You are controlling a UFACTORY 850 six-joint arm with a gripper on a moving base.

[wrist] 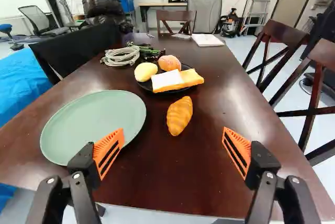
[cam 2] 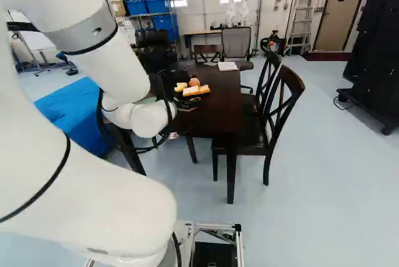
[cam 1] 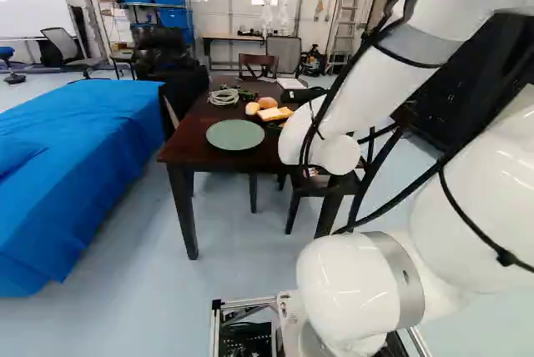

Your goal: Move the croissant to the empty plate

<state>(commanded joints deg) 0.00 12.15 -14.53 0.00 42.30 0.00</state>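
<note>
Your gripper [wrist: 174,132] is holding its two fingers spread wide, with nothing pinched between the orange pads [wrist: 108,153]. They are hanging over the near part of the dark wooden table [wrist: 172,177]. The croissant [wrist: 179,115] is lying on the tabletop, ahead of the gap between your fingers, one end pointing toward the black plate [wrist: 143,85] and the other toward you.

To the croissant's left, as you are looking along the gripper, the green plate [wrist: 97,122] is resting on the table; a strip of bare wood is separating the two. Your left-hand finger is overlapping that plate's near edge in the wrist view, but they are not touching. Just beyond the croissant, the black plate is carrying a peach [wrist: 169,63], a yellow fruit [wrist: 145,71] and some bread [wrist: 170,80].

Farther along the table, a coiled cable [wrist: 120,56] is lying near the black plate, and a white pad of paper [wrist: 207,40] is resting near the far end. Wooden chairs [wrist: 317,93] are standing along the table's right side. In the left base view, your white arm [cam 1: 359,90] is reaching toward the table, and a blue cloth [cam 1: 79,148] is spreading out well to the table's left.
</note>
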